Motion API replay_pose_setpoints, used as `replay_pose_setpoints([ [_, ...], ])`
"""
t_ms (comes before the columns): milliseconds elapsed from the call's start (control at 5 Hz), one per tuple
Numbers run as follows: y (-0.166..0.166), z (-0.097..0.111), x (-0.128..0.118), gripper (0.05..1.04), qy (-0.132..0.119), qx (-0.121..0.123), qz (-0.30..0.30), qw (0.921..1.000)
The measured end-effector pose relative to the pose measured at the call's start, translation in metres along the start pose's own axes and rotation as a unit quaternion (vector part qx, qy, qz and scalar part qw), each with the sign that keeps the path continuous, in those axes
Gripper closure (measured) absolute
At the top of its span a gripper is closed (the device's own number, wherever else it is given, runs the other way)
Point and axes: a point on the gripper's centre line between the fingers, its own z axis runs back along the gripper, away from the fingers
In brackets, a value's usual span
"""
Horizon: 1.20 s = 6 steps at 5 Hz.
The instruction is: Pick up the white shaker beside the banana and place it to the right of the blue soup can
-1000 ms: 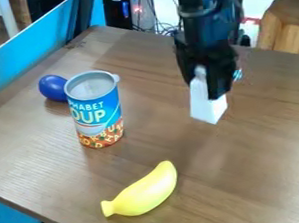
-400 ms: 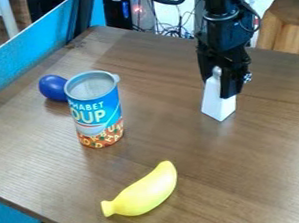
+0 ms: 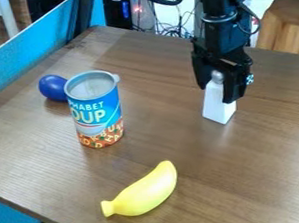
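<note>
The black gripper (image 3: 218,90) hangs over the back right part of the table, pointing down, its fingers parted on either side of a white block (image 3: 217,107). This block is tall, narrows toward a rounded grey-white top, and appears to stand upright on the table. Its top sits between the fingers; whether either one touches it, I cannot tell. Left of the gripper stands a blue soup can (image 3: 96,111) with an orange lower band. A yellow banana (image 3: 142,192) lies near the front, and a dark blue rounded object (image 3: 53,88) rests behind the can.
The brown wooden table (image 3: 266,171) has its left edge along a blue panel (image 3: 35,49). Cables (image 3: 170,27) and a black box with a blue light lie beyond the back edge. A wooden piece of furniture (image 3: 293,30) is at the back right.
Gripper and white block have moved right together from their earlier place. More recently the fingers have spread apart around the block, which has turned slightly. The can, banana and blue object have stayed put.
</note>
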Motion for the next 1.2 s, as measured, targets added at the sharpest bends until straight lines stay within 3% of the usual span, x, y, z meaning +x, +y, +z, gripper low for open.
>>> replay_pose_setpoints([
  [200, 0.001, 0.034, -0.002, 0.077, -0.068, 0.034, 0.009, 0.9971],
  [400, -0.008, 0.06, -0.014, 0.079, -0.103, 0.061, 0.012, 0.9928],
  [600, -0.027, 0.066, -0.041, 0.079, -0.098, 0.072, 0.018, 0.9924],
  [800, -0.048, 0.048, -0.073, 0.079, -0.02, 0.009, 0.018, 0.9996],
  [1000, -0.06, 0.032, -0.098, 0.079, 0.034, -0.029, 0.018, 0.9988],
  [1200, -0.068, 0.029, -0.124, 0.079, 0.049, -0.038, 0.034, 0.9975],
])
